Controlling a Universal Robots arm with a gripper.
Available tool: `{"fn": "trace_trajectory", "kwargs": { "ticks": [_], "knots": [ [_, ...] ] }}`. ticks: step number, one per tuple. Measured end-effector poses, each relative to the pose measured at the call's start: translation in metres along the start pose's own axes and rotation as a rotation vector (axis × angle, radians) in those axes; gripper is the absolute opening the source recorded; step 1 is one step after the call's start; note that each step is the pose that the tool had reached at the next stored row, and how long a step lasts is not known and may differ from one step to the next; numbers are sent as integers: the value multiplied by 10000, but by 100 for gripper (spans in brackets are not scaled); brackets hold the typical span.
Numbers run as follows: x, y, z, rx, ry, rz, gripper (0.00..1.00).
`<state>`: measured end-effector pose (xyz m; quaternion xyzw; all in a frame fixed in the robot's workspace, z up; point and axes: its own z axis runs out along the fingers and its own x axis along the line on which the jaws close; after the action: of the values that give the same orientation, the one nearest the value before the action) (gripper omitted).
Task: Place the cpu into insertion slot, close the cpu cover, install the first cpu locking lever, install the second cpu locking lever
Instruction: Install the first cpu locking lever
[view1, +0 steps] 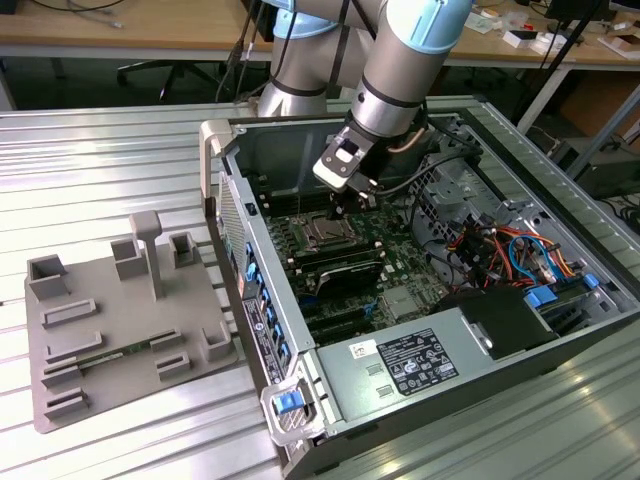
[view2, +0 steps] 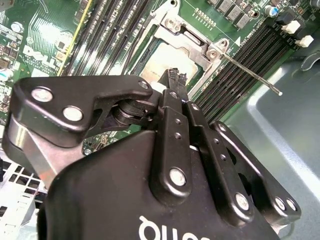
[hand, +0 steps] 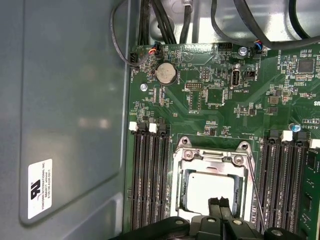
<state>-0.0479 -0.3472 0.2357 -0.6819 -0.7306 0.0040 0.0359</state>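
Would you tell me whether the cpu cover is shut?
Shut: in the first wrist view the cpu cover lies flat around the cpu.

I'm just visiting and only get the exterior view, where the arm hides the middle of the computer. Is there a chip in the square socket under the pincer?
Observer: Yes. In the first wrist view the cpu lies in the insertion slot, silver top up, with the cpu cover flat around it.
Operator: Is anything being held?
Observer: Nothing I can see. The pincer has its fingers together, tips over one edge of the chip.
Operator: Any part sticking up?
Observer: In the second wrist view one thin locking lever slants out from the socket's corner, apparently unlatched.
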Motion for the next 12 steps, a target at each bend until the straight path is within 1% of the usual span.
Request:
{"fn": "trace_trajectory", "kwargs": {
  "ticks": [2,8,12],
  "knots": [
    [0,0,0,3,-4,-74,11],
    [0,0,0,27,-31,-567,11],
    [0,0,0,38,-44,-803,11]
  ]
}}
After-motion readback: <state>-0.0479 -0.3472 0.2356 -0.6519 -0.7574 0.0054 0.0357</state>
